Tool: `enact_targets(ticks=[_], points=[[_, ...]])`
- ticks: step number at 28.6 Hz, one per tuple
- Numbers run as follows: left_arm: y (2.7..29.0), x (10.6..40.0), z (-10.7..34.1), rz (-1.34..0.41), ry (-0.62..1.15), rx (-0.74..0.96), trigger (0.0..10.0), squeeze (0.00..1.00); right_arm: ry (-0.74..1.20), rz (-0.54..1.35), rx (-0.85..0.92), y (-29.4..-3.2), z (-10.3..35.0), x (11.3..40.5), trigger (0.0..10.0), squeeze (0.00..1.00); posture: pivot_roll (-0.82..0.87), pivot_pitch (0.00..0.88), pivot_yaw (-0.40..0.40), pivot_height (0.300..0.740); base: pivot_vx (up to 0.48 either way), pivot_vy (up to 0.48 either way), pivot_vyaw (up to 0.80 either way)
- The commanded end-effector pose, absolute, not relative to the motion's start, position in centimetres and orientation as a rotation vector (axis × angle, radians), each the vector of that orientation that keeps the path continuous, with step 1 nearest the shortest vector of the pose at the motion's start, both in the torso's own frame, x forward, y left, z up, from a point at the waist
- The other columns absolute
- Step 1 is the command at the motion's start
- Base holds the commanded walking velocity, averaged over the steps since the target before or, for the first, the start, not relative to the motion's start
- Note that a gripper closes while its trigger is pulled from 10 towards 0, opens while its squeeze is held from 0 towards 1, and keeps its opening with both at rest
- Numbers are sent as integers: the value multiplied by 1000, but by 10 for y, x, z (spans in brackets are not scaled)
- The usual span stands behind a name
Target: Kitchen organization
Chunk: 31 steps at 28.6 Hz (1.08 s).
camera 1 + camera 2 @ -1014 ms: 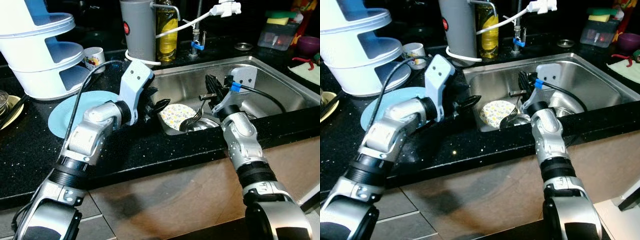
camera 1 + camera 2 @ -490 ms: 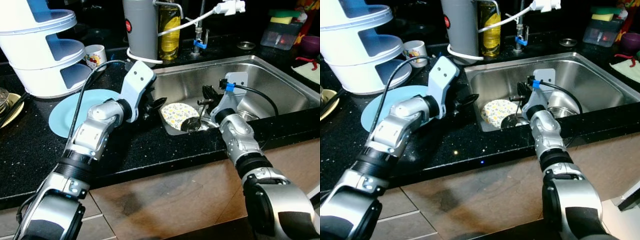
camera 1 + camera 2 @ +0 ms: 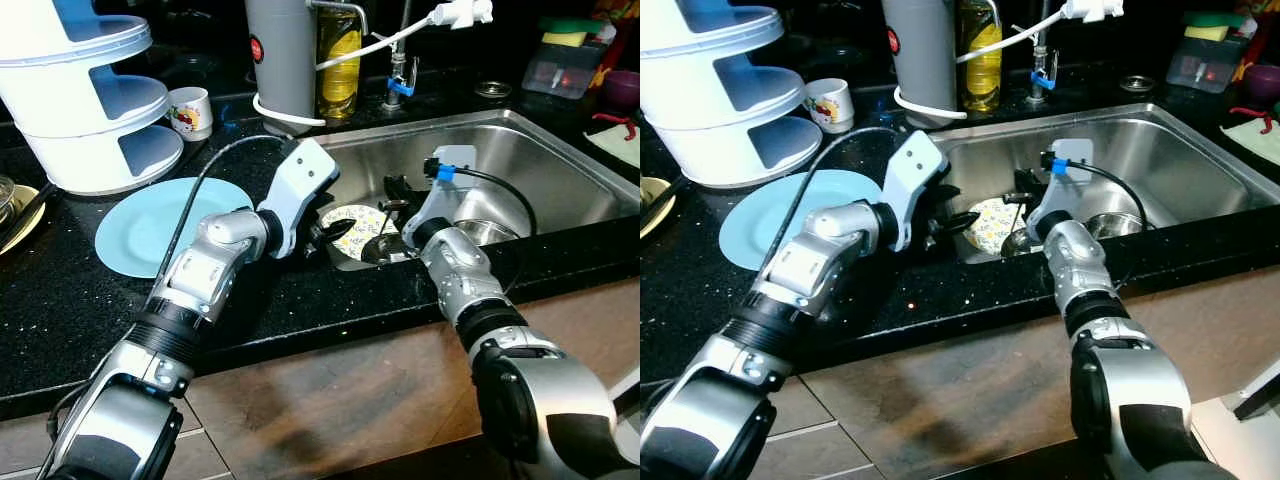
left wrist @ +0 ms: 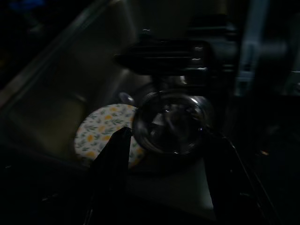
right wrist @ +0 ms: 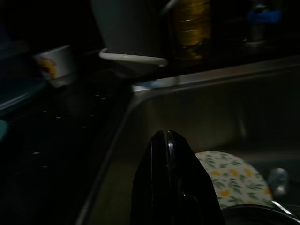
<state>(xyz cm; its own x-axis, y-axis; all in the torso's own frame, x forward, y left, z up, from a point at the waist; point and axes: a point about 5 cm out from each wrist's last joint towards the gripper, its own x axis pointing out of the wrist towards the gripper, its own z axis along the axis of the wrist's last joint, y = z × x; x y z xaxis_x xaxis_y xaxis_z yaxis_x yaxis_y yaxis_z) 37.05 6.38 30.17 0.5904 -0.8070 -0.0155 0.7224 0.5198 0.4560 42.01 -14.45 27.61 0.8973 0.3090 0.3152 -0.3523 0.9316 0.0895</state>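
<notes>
Reaching into the sink: both grippers work at the near left corner of the basin, centre of the head views.
Left gripper: fingers spread apart and holding nothing; in its wrist view they frame a shiny steel bowl, with a flowered plate beside it.
Right gripper: fingers pressed flat together in its wrist view, nothing visibly clamped between them; it hovers over the flowered plate and steel bowl.
Fork: a thin metal handle stands up out of the steel bowl, just beside the right gripper; whether it touches the gripper I cannot tell.
Sink: stainless, centre right; dishes cluster in its near left corner, a second steel vessel lies right of them.
Blue plate: flat on the black counter, centre left.
White tiered rack: upper left, shelves look bare.
Cup: small patterned one, just right of the rack.
Progress: apparently early; the blue plate is out, but the flowered plate, bowl and fork remain in the sink, nothing racked.
</notes>
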Motion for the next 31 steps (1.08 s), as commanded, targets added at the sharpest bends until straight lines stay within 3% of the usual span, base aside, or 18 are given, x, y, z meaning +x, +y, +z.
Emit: enact_targets(ticks=[1, 20, 21, 22, 23, 25, 28, 29, 30, 31], points=[[62, 370, 302, -938, -201, 472, 10000, 0, -289, 366, 166, -139, 276, 421, 10000, 0, 57, 249, 28, 740, 0, 0, 0], [81, 371, 302, -860, -174, 526, 10000, 0, -165, 454, 141, -120, 258, 421, 10000, 0, 53, 240, 0, 740, 0, 0, 0], [83, 371, 303, -855, -175, 528, 10000, 0, -163, 460, 145, -119, 258, 421, 10000, 420, 58, 237, -5, 740, 0, 0, 0], [84, 371, 304, -852, -175, 531, 10000, 0, -161, 464, 148, -119, 258, 421, 10000, 420, 58, 237, -5, 740, 0, 0, 0], [85, 370, 304, -851, -175, 531, 10000, 0, -157, 469, 150, -118, 257, 421, 10000, 686, 61, 232, -8, 740, 0, 0, 0], [85, 370, 305, -848, -176, 530, 10000, 0, -150, 474, 148, -117, 255, 420, 10000, 839, 61, 232, -8, 740, 0, 0, 0], [86, 370, 305, -847, -176, 528, 10000, 0, -145, 473, 146, -116, 254, 420, 10000, 812, 64, 228, -11, 740, 0, 0, 0], [87, 370, 306, -841, -182, 530, 10000, 0, -144, 471, 143, -116, 254, 420, 10000, 153, 64, 228, -11, 740, 0, 0, 0], [88, 371, 309, -829, -189, 527, 10000, 0, -144, 469, 142, -116, 254, 420, 10000, 0, 63, 227, -8, 740, 0, 0, 0], [91, 371, 313, -812, -199, 506, 10000, 0, -151, 466, 141, -117, 256, 421, 10000, 0, 63, 227, -8, 740, 0, 0, 0]])
